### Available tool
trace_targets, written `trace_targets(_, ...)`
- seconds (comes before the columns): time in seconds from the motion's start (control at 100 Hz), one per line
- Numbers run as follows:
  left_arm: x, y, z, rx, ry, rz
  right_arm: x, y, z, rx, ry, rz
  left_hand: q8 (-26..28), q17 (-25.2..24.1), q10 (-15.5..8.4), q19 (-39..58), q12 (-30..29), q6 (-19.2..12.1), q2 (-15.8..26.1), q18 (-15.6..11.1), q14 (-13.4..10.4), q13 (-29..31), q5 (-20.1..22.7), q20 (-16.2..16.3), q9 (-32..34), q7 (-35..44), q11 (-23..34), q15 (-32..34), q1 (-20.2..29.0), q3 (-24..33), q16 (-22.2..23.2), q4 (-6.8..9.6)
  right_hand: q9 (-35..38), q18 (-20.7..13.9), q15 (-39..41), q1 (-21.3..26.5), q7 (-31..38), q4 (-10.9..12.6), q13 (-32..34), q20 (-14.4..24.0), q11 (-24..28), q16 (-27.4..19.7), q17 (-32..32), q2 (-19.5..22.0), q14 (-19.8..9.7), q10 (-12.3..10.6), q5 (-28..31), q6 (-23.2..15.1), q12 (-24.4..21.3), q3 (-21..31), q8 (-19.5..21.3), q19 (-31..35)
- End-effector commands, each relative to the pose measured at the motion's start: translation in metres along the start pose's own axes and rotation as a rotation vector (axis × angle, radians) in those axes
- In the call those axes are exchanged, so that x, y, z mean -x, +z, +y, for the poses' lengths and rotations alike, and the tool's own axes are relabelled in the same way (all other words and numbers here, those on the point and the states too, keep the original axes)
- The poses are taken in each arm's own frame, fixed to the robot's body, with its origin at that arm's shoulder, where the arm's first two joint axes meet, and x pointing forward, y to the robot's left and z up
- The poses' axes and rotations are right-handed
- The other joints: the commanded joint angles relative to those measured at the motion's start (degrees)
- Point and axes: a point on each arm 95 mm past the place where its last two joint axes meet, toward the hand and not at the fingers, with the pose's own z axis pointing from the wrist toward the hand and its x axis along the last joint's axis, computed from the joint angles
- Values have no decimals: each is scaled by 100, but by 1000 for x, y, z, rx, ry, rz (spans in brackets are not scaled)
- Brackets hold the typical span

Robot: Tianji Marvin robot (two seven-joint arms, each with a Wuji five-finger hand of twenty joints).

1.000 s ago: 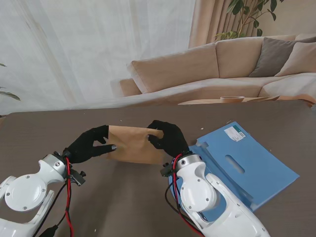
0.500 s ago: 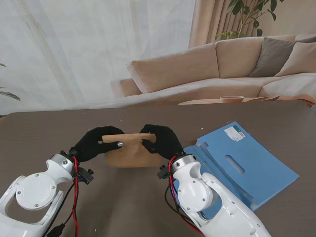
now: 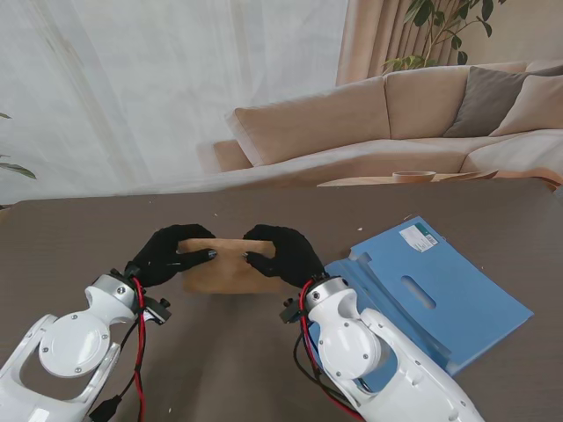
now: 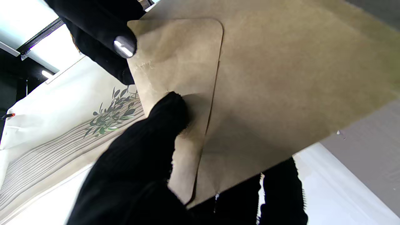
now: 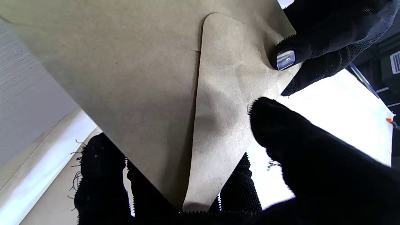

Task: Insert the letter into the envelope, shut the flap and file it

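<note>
The brown envelope (image 3: 230,265) is held well above the dark table (image 3: 106,229), between the two black-gloved hands, in front of the robot and slightly left of centre in the stand's view. Its long edge runs left to right, and its upper edge tilts toward the camera. In the left wrist view the envelope (image 4: 281,87) shows its back, with the rounded flap (image 4: 178,81) folded down flat against the body. The right wrist view shows the same flap (image 5: 225,103) lying over the envelope (image 5: 125,68). The letter itself cannot be seen.

The left hand (image 3: 167,255) grips the envelope's left end: its thumb presses on the flap while the other fingers (image 4: 125,47) wrap around the edge from behind. The right hand (image 3: 283,253) grips the right end likewise, with one metal-tipped finger (image 5: 286,59) resting on the flap and the thumb close beside it. Both hands are closed on the paper.

To the right of the right hand, well apart from the envelope, a blue file folder (image 3: 440,290) lies flat on the table, bearing a white label (image 3: 422,237) near its far corner. The white right forearm (image 3: 369,352) partly covers the folder's near left corner. Beyond the table stand a beige sofa (image 3: 387,123) and white curtains (image 3: 167,88).
</note>
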Motion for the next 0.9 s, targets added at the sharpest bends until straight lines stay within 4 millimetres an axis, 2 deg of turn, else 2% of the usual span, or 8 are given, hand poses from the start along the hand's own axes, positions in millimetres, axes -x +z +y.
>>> trace_targets(0.0, 0, -1, 4, 5, 3, 6, -2, -4, -3, -7, 16, 4, 237, 54, 30, 181, 102, -194, 245, 120, 66, 126, 361, -39, 247, 493, 244, 150, 299, 353, 45, 69, -491, -98, -518, -379, -746, 180, -476, -88, -349, -205, -365, 281, -195, -120, -421, 122, -234, -368, 327, -354)
trace_targets(0.19, 3, -1, 2, -19, 9, 7, -6, -8, 3, 27, 33, 9, 365, 41, 62, 224, 139, -148, 248, 122, 101, 99, 351, -82, 223, 508, 291, 210, 305, 401, 75, 58, -1877, -251, -1619, -682, -1314, 27, -1689, -373, -930, -585, -1304, 478, -386, -171, -1405, 171, -711, -1283, 18, -1468)
trace_targets(0.38, 5, -1, 1, -34, -2, 5, -11, -14, 14, 72, 11, 2, 500, 42, 73, 280, 200, -157, 244, 119, 115, 87, 326, -94, 213, 546, 353, 274, 298, 421, 113, 45, -2313, -331, -2093, -683, -1342, 43, -2080, -496, -1174, -797, -1614, 594, -502, -208, -1669, 127, -922, -1557, -131, -2009)
trace_targets(0.52, 6, -2, 1, -41, 1, 7, -12, -25, 29, 116, -17, -29, 541, 8, 70, 295, 215, -155, 258, 106, 108, 44, 299, -105, 180, 532, 362, 284, 296, 428, 125, 35, -2294, -314, -2224, -616, -1318, 61, -2105, -554, -1222, -873, -1672, 696, -521, -206, -1636, 100, -962, -1583, -167, -2175)
trace_targets(0.68, 7, -5, -2, -49, -4, 13, -10, -47, 53, 159, -110, -93, 578, -48, 65, 292, 238, -138, 290, 73, 119, -9, 277, -120, 130, 527, 376, 303, 312, 402, 157, 33, -2206, -290, -2213, -503, -1250, 103, -2046, -547, -1186, -872, -1643, 752, -506, -228, -1576, 53, -952, -1522, -166, -2181)
trace_targets(0.89, 6, -8, -4, -42, -10, 21, 9, -81, 82, 134, -302, -225, 579, -61, 56, 291, 231, -122, 302, 69, 123, -39, 264, -134, 112, 507, 372, 285, 333, 369, 176, 38, -2150, -300, -2195, -444, -1200, 145, -2001, -533, -1174, -865, -1608, 745, -531, -283, -1585, -59, -951, -1402, -162, -2175)
